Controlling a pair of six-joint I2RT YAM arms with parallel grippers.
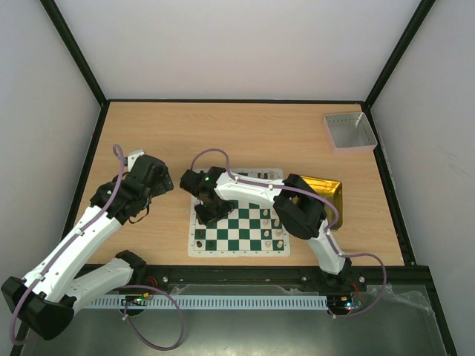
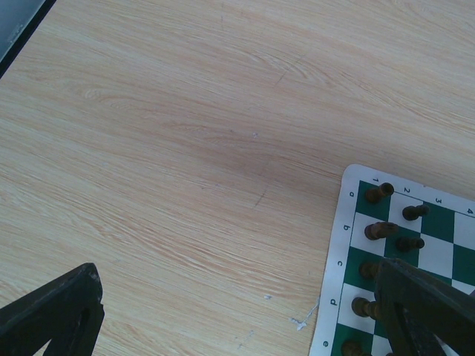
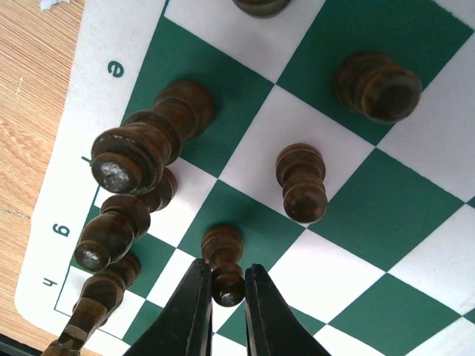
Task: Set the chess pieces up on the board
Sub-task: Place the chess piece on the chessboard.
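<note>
One dark pawn (image 3: 223,248) in right pincer (image 3: 227,276); left pincer (image 2: 237,308) wide; yellow tray (image 1: 331,188) half-hidden.

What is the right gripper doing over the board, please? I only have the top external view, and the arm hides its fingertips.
Observer: The right wrist view shows the right gripper closed on the head of a dark pawn. The pawn's base is at a green square of the board.
Operator: Thank you. Could you tell me whether the left gripper carries anything?
Observer: It carries nothing. In the left wrist view the left gripper is wide open and empty, above the wooden table beside the board's corner.
</note>
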